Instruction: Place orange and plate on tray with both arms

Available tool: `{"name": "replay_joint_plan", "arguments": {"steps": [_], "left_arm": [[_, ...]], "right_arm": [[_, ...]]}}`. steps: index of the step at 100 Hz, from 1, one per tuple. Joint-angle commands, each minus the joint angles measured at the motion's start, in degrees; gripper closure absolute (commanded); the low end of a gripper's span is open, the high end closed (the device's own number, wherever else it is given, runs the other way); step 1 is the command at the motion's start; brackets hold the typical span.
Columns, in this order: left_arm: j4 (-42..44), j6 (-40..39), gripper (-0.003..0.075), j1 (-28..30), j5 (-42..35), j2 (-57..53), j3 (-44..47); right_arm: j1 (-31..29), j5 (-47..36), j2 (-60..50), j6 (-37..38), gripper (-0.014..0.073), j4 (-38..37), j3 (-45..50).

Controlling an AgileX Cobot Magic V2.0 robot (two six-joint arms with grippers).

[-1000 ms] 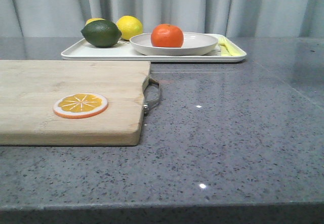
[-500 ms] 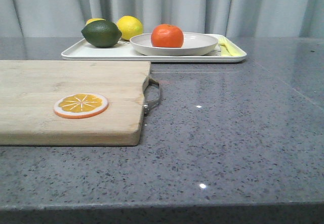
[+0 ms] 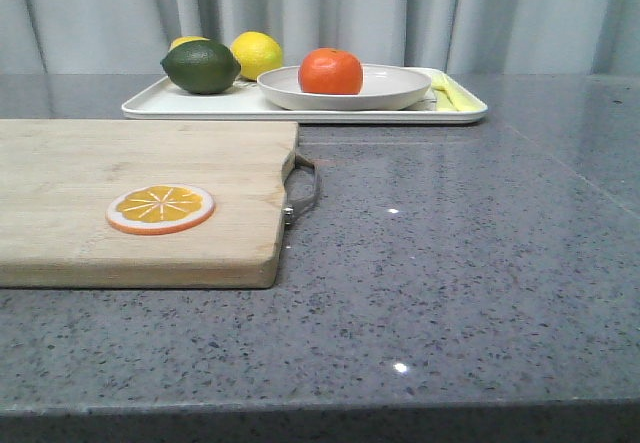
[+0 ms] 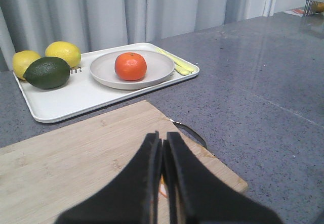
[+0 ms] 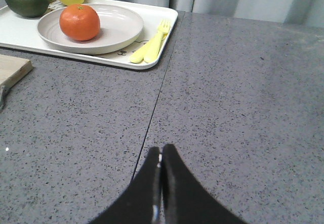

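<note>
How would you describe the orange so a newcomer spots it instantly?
Find the rectangular off-white tray at the far side of the grey table. On it lies a round plate, and the orange sits in that plate. It is the only orange-red fruit there; the lemons and dark green lime rest directly on the tray.

Front view low at table edge facing 12 o'clock, 2 wrist views higher, all 3 sharing the tray [image 3: 300, 105] [image 4: 76, 100] [image 5: 147, 19]
</note>
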Motion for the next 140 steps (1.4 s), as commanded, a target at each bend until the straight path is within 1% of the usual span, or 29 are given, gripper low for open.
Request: {"name": "replay_joint_plan", "arguments": {"steps": [1,12,89,103,112,122,140], "left_arm": [[0.0,-0.2,0.0739,0.1,-4.4,-0.6,-1.1],[-0.2,-0.2,0.0739,0.1,-4.4,-0.8,-1.1],[-0.2,-0.2,0.0739,0.1,-4.4,-0.8,-0.9],[0.9,-0.2,0.0739,0.6,-5.8,-0.8,0.5],[0.8,-0.2,0.0739,2.6,-7.1,-0.8,1.4],[0.2,-0.2,0.0739,6.1,-9.3,-0.8,3.1],[0.0,-0.2,0.0739,15.7,-17.4,-1.3,7.6]], "right_arm": [[0.0,-6.7,-2.6,-0.7,0.0662,0.0,0.8],[0.0,-6.6,-4.3,-0.6,0.0662,0.0,1.7],[0.0,-6.0,-4.3,-0.6,0.0662,0.0,1.7],[0.0,-6.0,-4.3,-0.6,0.0662,0.0,1.7],[0.0,-6.0,-4.3,-0.6,0.0662,0.0,1.7],[0.0,-6.0,-4.3,-0.6,0.0662,0.0,1.7],[0.0,-6.0,-4.3,-0.6,0.0662,0.0,1.7]]}}
